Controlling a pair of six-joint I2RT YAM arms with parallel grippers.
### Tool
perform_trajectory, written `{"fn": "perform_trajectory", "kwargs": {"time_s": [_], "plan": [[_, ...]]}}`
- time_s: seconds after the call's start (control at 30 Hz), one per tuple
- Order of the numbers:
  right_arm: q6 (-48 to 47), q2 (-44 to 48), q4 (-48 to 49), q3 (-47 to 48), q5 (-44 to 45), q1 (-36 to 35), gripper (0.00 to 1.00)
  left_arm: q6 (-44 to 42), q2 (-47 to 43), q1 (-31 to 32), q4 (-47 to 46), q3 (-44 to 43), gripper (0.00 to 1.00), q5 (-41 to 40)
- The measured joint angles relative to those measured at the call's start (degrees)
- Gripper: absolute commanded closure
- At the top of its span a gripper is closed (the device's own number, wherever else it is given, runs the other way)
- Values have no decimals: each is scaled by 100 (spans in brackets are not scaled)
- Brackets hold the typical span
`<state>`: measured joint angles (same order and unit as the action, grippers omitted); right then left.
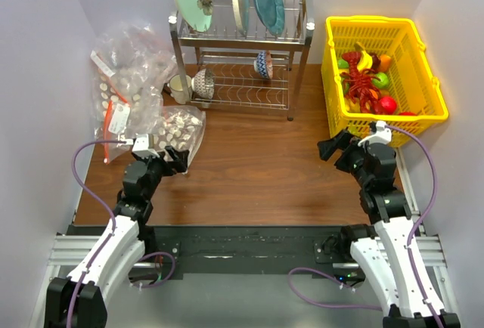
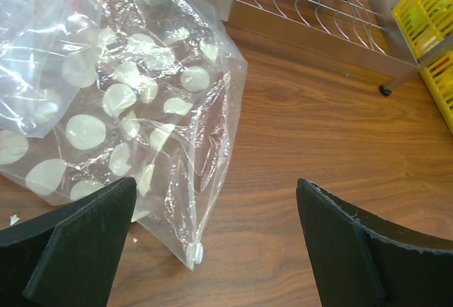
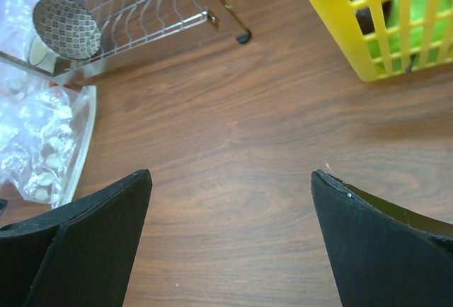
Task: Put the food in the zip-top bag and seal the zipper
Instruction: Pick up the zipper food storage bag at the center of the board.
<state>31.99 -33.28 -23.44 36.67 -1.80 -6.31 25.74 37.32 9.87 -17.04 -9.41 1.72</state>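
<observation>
The clear zip-top bag with white dots lies flat on the left of the table, also in the left wrist view. Its zipper runs down the bag's right edge to a small white slider. My left gripper is open and empty just near of the bag; in its wrist view the gripper has the slider corner between its jaws, untouched. The food sits in a yellow basket at the back right. My right gripper is open and empty over bare wood, near-left of the basket.
A pile of clear bags with orange-red strips lies behind the dotted bag. A metal dish rack with plates and bowls stands at the back centre. The basket's corner and a green item show in the right wrist view.
</observation>
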Motion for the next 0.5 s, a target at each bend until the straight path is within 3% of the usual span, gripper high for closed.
{"fn": "perform_trajectory", "kwargs": {"time_s": [0.13,0.37,0.4,0.43,0.5], "plan": [[20,4,-160,-70,92,0,7,-42,20,0,-127,0,0,173],[-138,142,33,-688,63,0,7,-155,216,11,-380,35,0,420],[-138,118,105,-776,52,0,9,-177,291,42,-391,33,0,387],[-138,85,192,-863,15,0,18,-203,404,85,-391,22,0,361],[-177,-48,407,-1038,-129,0,16,-256,645,245,-352,-48,0,238]]}}
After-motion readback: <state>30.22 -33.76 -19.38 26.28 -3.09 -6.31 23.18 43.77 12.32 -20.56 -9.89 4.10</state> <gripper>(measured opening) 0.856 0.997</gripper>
